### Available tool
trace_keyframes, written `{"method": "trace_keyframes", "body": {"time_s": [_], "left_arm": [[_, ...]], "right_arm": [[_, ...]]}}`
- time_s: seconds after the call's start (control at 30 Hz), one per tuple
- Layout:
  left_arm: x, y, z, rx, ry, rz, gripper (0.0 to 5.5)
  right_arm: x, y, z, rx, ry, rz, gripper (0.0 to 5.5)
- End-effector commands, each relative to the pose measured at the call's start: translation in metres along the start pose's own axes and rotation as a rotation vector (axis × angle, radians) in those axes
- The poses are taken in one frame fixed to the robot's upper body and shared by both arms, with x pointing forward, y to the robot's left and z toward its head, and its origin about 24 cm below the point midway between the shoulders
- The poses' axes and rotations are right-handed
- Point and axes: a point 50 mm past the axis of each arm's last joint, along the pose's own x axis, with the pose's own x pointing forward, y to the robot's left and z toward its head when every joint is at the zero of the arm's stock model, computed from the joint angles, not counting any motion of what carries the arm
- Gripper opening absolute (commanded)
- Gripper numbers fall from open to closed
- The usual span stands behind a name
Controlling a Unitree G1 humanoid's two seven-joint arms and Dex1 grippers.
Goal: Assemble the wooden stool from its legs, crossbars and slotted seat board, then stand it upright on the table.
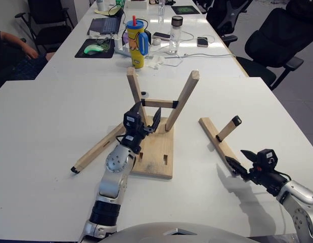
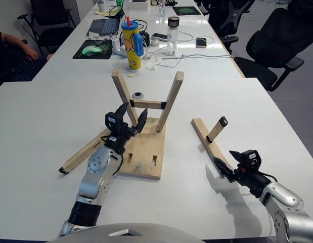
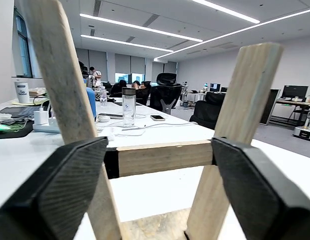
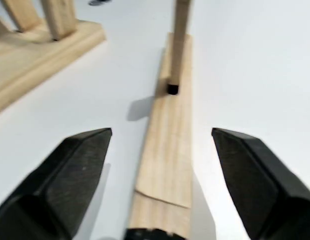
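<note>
The slotted seat board (image 1: pixel 157 154) lies flat on the white table. Two legs (image 1: pixel 184 99) stand up from its far end, leaning apart, and a short crossbar (image 1: pixel 159 103) joins them. My left gripper (image 1: pixel 147 112) hovers open over the board, just in front of the left upright leg (image 3: pixel 64 95), with the crossbar (image 3: pixel 165 157) beyond its fingertips and untouched. A loose leg (image 1: pixel 98 148) lies to the board's left. On the right lies another leg (image 4: pixel 167 150) with a crossbar (image 1: pixel 228 128) sticking up from it. My right gripper (image 1: pixel 240 160) is open at that leg's near end.
At the far side of the table stand a yellow tumbler (image 1: pixel 137 43), a water bottle (image 1: pixel 175 34), a laptop (image 1: pixel 105 24) and cables. Office chairs (image 1: pixel 277 43) stand off the table's right edge. Bare table stretches to the left and along the front.
</note>
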Motion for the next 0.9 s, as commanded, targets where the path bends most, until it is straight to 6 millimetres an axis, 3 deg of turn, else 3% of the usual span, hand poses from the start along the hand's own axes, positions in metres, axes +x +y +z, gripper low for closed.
{"method": "trace_keyframes", "body": {"time_s": [0.03,0.23,0.43,0.57,0.77,0.9], "left_arm": [[-0.002,-0.001,0.001,-0.008,0.032,-0.076,4.38],[-0.001,-0.004,-0.004,-0.013,0.077,-0.154,4.38],[-0.006,0.002,0.001,-0.025,0.096,-0.195,4.38],[-0.005,0.008,0.009,-0.027,0.121,-0.24,4.38],[-0.01,0.025,0.032,-0.034,0.208,-0.383,4.38],[-0.005,0.033,0.061,-0.107,0.167,-0.457,4.38]], "right_arm": [[0.016,-0.001,0.0,-0.024,0.049,0.013,4.51],[0.032,-0.001,-0.005,-0.013,0.11,0.0,4.56],[0.034,-0.005,-0.006,0.044,0.172,-0.044,3.68],[0.04,-0.001,0.0,-0.014,0.179,-0.012,2.97],[0.044,0.006,0.001,-0.097,0.179,0.043,2.05],[0.049,0.0,0.005,0.005,0.069,-0.057,2.04]]}}
